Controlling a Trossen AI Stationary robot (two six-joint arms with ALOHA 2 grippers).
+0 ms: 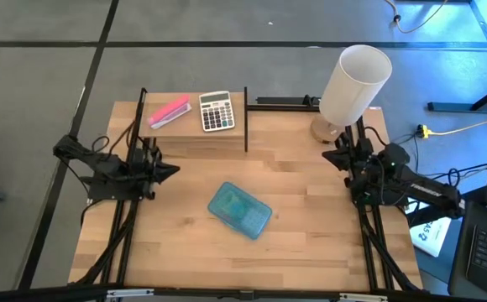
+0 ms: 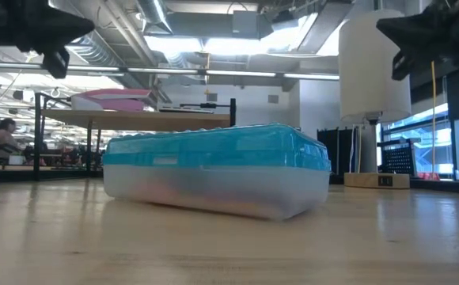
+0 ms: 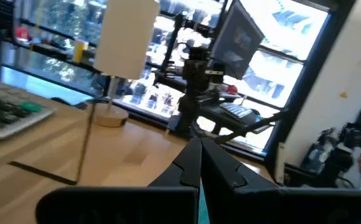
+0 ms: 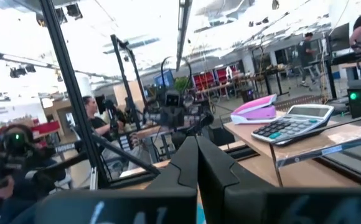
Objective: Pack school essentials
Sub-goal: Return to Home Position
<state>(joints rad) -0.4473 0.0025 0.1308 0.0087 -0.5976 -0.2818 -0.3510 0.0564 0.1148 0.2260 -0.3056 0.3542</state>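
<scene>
A closed plastic case with a teal lid and frosted base (image 1: pixel 240 210) lies flat on the table's middle (image 2: pixel 218 170); faint shapes show through its wall, but the pencils, scissors, crayon box, pen, eraser and sticky notes cannot be made out. My left gripper (image 1: pixel 175 170) hovers shut at the table's left, above and left of the case, fingers together in the left wrist view (image 3: pixel 199 163). My right gripper (image 1: pixel 329 157) hovers shut at the table's right, fingers together in the right wrist view (image 4: pixel 196 163).
A raised wooden shelf (image 1: pixel 195 134) at the far left carries a pink stapler (image 1: pixel 169 112) and a white-grey calculator (image 1: pixel 217 111). A white-shaded lamp (image 1: pixel 354 82) stands at the far right corner. Bare wood lies along the near edge (image 1: pixel 243 260). People show in the room behind.
</scene>
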